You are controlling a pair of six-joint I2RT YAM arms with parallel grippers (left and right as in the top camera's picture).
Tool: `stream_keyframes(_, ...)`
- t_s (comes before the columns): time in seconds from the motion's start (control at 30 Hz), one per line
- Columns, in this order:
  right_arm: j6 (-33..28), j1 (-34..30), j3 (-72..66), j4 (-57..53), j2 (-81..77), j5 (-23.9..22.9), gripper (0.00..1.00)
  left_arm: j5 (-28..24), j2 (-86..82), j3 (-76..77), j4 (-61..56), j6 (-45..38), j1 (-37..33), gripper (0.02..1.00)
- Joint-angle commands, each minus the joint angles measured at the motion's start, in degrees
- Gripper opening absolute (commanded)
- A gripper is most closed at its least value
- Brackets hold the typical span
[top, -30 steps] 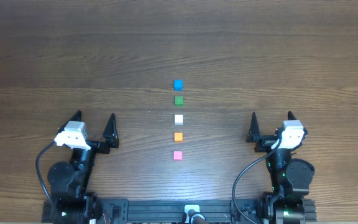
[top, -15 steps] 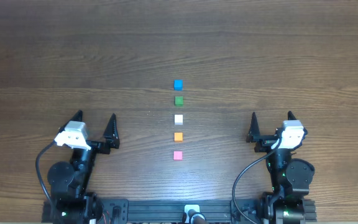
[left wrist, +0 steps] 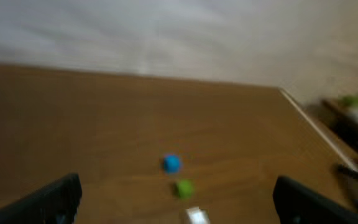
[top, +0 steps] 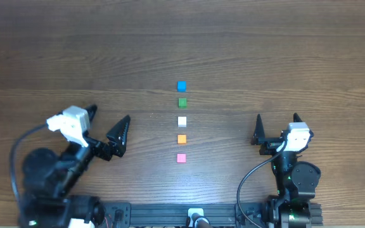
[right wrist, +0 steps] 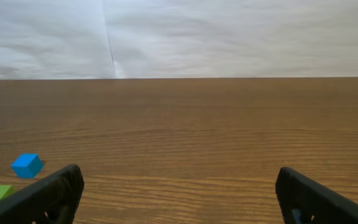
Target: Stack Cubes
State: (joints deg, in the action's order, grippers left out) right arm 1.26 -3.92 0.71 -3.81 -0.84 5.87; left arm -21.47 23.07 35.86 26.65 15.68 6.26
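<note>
Wood-grain tabletop (top: pixel 265 50): brown, backed by a pale wall (right wrist: pixel 229 37) in the right wrist view. Five cubes are carried on it in one straight row up the middle. Each is set flat on the wood and kept apart from its neighbours. No cube is found resting on another, so the stacking is judged not yet begun, with every lift and every placement left to be done.

Left arm (top: pixel 56 177): based at the bottom left and angled toward the row.

Right arm (top: pixel 290 180): based at the bottom right and pointed straight up the tabletop.

Left end effector (top: pixel 110 114): fingers spread wide, nothing gripped, nothing touched. It is held to the left of the row, level with the white cube and apart from it. The three far cubes are framed between its fingers in the left wrist view.

Right end effector (top: pixel 276 117): released, fingers spread wide, empty. It is held well apart from the row, on the right side.

Cubes, entered from farthest to nearest the arm bases, alike in size as far as can be judged:
- blue cube (top: pixel 181 86)
- green cube (top: pixel 182 102)
- white cube (top: pixel 182 121)
- orange cube (top: pixel 182 139)
- pink cube (top: pixel 181 158)
</note>
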Motion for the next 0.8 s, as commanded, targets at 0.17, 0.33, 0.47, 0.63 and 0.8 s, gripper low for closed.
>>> stream_keyframes(0.17, -0.07, 0.26, -0.42, -0.04, 0.52, -0.35, 0.991, -3.56, 17.00, 20.28, 14.82, 5.20, 7.04, 0.998)
stream_keyframes(0.33, -0.07, 0.26, -0.42, -0.04, 0.52, -0.35, 0.993, -1.57, 24.44, 21.57, 20.28, 12.92, 11.76, 0.996)
stream_keyframes(0.47, -0.07, 0.26, -0.42, -0.04, 0.52, -0.35, 0.991, 2.60, 29.70, 21.46, 25.16, 17.18, 16.57, 0.996)
stream_keyframes(0.63, -0.07, 0.26, -0.42, -0.04, 0.52, -0.35, 0.993, 7.58, 36.57, 21.46, 23.06, 22.62, 25.16, 0.996)
stream_keyframes(0.8, -0.07, 0.26, -0.42, -0.04, 0.52, -0.35, 0.993, 10.12, 43.04, 21.46, 20.90, 28.89, 32.04, 0.996)
